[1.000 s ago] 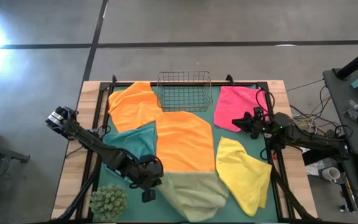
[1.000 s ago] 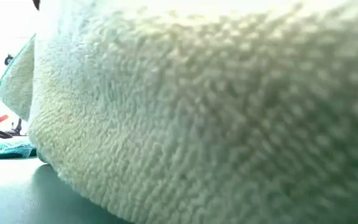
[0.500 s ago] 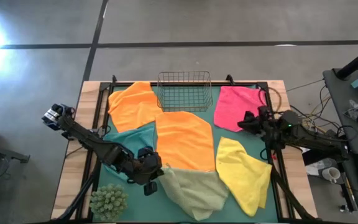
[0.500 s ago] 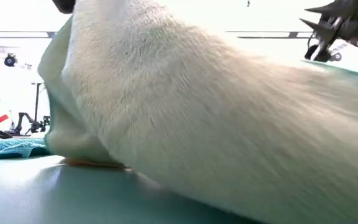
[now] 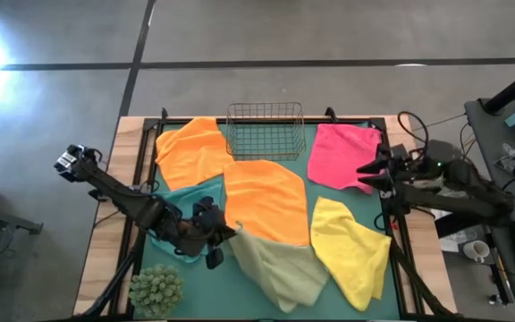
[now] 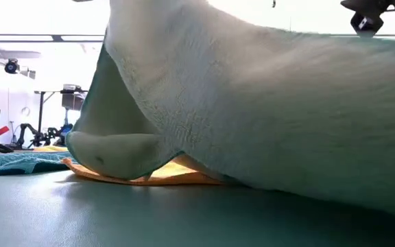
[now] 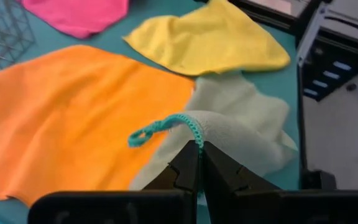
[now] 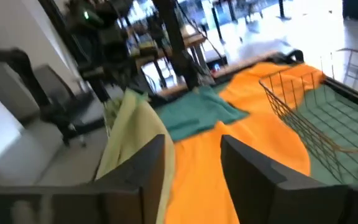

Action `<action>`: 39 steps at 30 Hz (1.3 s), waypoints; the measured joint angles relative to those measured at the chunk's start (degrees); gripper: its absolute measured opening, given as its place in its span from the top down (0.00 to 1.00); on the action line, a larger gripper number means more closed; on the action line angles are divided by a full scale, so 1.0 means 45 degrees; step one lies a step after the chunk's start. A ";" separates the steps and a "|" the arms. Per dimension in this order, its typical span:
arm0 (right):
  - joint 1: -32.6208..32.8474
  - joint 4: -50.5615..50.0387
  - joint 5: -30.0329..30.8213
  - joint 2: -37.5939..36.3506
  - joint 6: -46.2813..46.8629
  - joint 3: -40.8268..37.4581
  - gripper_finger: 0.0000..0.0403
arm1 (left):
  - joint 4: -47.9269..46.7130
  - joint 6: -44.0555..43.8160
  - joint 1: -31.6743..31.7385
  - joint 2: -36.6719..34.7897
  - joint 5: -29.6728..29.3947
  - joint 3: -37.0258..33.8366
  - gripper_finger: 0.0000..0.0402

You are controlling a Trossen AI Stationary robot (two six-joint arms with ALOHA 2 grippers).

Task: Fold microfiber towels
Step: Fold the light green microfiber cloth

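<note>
**Student:** Left gripper (image 5: 224, 238) first: what does it hold?

**Instructor:** Its two dark fingers are clenched on a corner of the pale olive-green fuzzy towel (image 5: 280, 273), right at the teal stitched hem loop (image 7: 165, 127). That corner is lifted off the green table mat (image 5: 199, 282); the rest of the cloth trails toward 5 o'clock along the near edge.

**Student:** And the right gripper (image 5: 362, 170)?

**Instructor:** It hangs at 3 o'clock, over the edge of the pink fuzzy towel (image 5: 341, 154), fingers parted and grasping nothing.

**Student:** Where do the other cloths lie?

**Instructor:** The large orange fuzzy towel (image 5: 265, 201) occupies the centre, its near edge under the olive one. A second orange towel (image 5: 193, 150) lies at 11 o'clock, the teal towel (image 5: 189, 200) at 9 o'clock beneath the left arm, the yellow towel (image 5: 351, 249) at 4 o'clock.

**Student:** Other items?

**Instructor:** A wire basket (image 5: 265, 130) stands at 12 o'clock; a green spiky plant ball (image 5: 156, 290) sits at 7 o'clock.
</note>
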 joint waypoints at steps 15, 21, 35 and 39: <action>0.0195 -0.4062 -0.1137 0.2225 -0.1223 0.2809 0.66 | 0.0078 0.0987 0.0067 -0.0016 -0.0840 0.0083 1.00; 0.0447 -0.3871 -0.1071 0.2839 -0.1354 0.3220 0.65 | 0.0109 0.1006 0.0083 -0.0211 -0.1091 0.0083 1.00; 0.2324 -0.4276 -0.1338 0.5563 -0.2262 0.6656 0.58 | 0.0073 0.1551 0.0413 -0.0240 -0.1302 0.0083 1.00; 0.3617 -0.4324 -0.0972 0.6155 -0.1943 0.6966 0.60 | 0.0068 0.1589 0.0418 -0.0240 -0.1303 0.0083 1.00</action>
